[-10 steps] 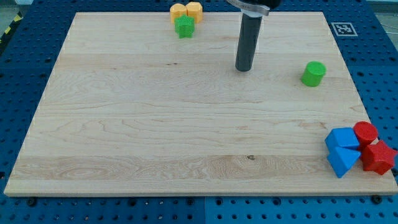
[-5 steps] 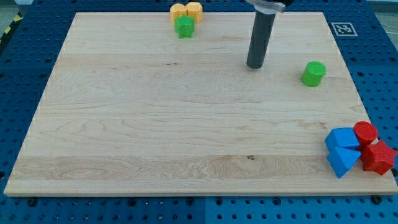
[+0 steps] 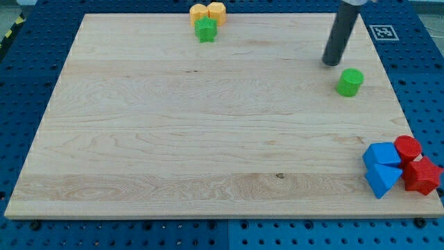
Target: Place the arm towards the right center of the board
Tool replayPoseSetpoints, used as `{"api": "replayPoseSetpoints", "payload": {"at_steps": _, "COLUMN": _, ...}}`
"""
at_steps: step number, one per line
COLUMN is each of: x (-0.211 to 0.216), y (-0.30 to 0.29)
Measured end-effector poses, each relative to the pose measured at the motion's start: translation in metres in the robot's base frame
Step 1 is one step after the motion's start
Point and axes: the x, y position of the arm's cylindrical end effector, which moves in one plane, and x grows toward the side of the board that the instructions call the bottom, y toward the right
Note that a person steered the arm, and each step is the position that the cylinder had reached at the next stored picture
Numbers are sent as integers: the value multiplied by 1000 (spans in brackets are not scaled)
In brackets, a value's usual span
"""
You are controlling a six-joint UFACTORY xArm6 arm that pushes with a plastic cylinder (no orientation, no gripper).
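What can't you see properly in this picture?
- Camera view: the arm above my tip is cut off by the view's top edge.
- The blue blocks and red blocks crowd together, hiding parts of each other; their exact shapes are unclear.
- The orange blocks sit behind the green block, partly hidden.

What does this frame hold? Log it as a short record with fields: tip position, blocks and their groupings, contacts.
tip: my tip rests on the board in its upper right part
nearest block: green cylinder, just below and right of the tip, a narrow gap between them
top-edge cluster: two yellow blocks side by side, green star-like block pressed below them
bottom-right cluster: blue cube, blue wedge, red cylinder, red block, packed together at the board's edge
contacts: tip touches no block
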Motion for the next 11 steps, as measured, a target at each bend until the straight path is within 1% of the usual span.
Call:
{"api": "replayPoseSetpoints", "payload": {"at_steps": 1, "x": 0, "y": 27}}
{"api": "replayPoseSetpoints", "payload": {"at_steps": 3, "x": 14, "y": 82}}
{"api": "replayPoseSetpoints", "payload": {"at_steps": 4, "x": 25, "y": 99}}
{"api": "replayPoseSetpoints", "payload": {"at_steps": 5, "x": 45, "y": 102}}
{"api": "replayPoseSetpoints", "payload": {"at_steps": 8, "x": 83, "y": 104}}
{"api": "replayPoseSetpoints", "payload": {"at_steps": 10, "x": 88, "y": 76}}
{"api": "replayPoseSetpoints", "payload": {"at_steps": 11, "x": 88, "y": 76}}
